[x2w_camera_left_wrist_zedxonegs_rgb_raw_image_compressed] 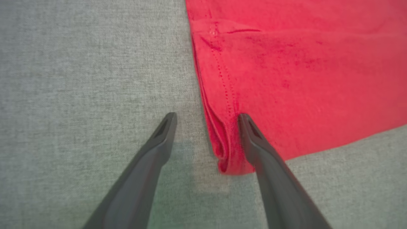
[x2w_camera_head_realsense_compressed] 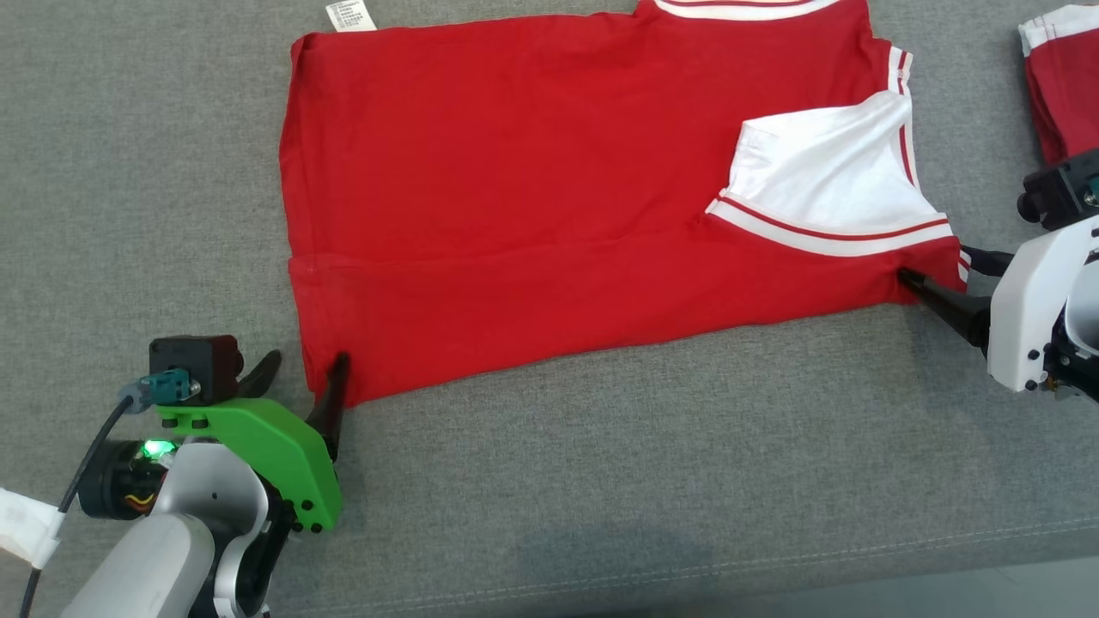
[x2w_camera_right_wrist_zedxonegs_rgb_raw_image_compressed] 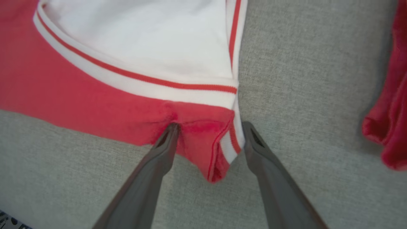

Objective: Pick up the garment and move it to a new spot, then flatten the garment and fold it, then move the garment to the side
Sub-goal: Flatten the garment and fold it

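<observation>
The garment (x2w_camera_head_realsense_compressed: 515,189) is a red shirt with a white, red-striped sleeve (x2w_camera_head_realsense_compressed: 824,176), lying flat and folded on the grey cloth surface. My left gripper (x2w_camera_head_realsense_compressed: 307,356) stands open at its near-left corner. In the left wrist view the left gripper (x2w_camera_left_wrist_zedxonegs_rgb_raw_image_compressed: 207,115) has one finger resting on the garment (x2w_camera_left_wrist_zedxonegs_rgb_raw_image_compressed: 302,70) corner and the other on bare cloth. My right gripper (x2w_camera_head_realsense_compressed: 932,263) stands open at the near-right corner. In the right wrist view the right gripper (x2w_camera_right_wrist_zedxonegs_rgb_raw_image_compressed: 210,124) straddles the garment (x2w_camera_right_wrist_zedxonegs_rgb_raw_image_compressed: 95,95) corner, which lies loose between the spread fingers.
A second red and white piece of clothing (x2w_camera_head_realsense_compressed: 1060,86) lies at the far right, close to my right wrist, and it also appears in the right wrist view (x2w_camera_right_wrist_zedxonegs_rgb_raw_image_compressed: 391,127). A white label (x2w_camera_head_realsense_compressed: 350,15) sticks out at the garment's far-left edge. The table's front edge (x2w_camera_head_realsense_compressed: 773,566) runs along the bottom.
</observation>
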You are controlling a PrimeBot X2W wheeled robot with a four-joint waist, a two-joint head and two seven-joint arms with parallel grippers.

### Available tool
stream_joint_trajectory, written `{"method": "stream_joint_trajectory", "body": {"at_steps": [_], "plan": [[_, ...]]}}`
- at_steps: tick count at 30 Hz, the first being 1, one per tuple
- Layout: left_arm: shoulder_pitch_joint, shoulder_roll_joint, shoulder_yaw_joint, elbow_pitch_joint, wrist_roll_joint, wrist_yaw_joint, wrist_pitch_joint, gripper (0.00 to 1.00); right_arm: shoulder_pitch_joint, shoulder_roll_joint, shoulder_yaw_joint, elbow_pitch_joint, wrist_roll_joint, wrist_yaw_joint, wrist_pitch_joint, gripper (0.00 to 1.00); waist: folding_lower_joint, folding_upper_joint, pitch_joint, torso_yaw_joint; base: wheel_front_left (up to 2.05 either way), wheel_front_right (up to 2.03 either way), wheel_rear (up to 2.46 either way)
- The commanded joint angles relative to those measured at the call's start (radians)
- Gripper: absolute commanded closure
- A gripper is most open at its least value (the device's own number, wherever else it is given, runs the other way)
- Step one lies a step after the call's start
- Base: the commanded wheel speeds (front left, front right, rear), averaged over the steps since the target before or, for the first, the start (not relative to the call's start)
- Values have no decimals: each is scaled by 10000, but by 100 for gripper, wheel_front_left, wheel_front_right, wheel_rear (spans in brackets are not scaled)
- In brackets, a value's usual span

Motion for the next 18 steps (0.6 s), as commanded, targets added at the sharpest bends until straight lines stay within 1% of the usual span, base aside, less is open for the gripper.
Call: {"method": "stream_joint_trajectory", "body": {"at_steps": [1, 5, 8, 13, 14, 15, 16, 17, 18], "plan": [[0, 66, -101, 110, -129, -53, 163, 0, -52, 40, -81, 38, -115, -13, 69, 0, 0, 0, 45, 78, 0, 0, 0], [0, 62, -215, 284, -246, -131, 416, 0, 70, 192, -336, 91, -321, -13, 360, 0, 0, 0, 75, 170, 0, 0, 0], [-39, -1, -253, 352, -315, -194, 415, 0, 187, 286, -531, 35, -446, -13, 526, 0, 0, 0, 108, 194, 0, 0, 0], [-86, -179, -530, 375, -470, -481, 656, 0, 370, 471, -784, -33, -613, -13, 809, 0, 0, 0, 140, 140, 0, 0, 0], [-82, -221, -602, 369, -518, -529, 720, 9, 415, 504, -818, -51, -652, -13, 851, 0, 0, 0, 137, 128, 0, 0, 0], [-75, -253, -657, 368, -566, -584, 779, 31, 448, 542, -848, -59, -676, -13, 891, 0, 0, 0, 136, 113, 0, 0, 0], [-93, -263, -691, 378, -572, -625, 781, 63, 474, 573, -880, -65, -695, -13, 907, 39, 0, 0, 134, 101, 0, 0, 0], [-117, -267, -731, 402, -566, -655, 790, 100, 488, 590, -899, -77, -721, -13, 929, 71, 0, 0, 129, 92, 0, 0, 0], [-117, -258, -823, 437, -600, -756, 891, 100, 499, 596, -919, -83, -759, -13, 923, 100, 0, 0, 112, 89, 0, 0, 0]]}}
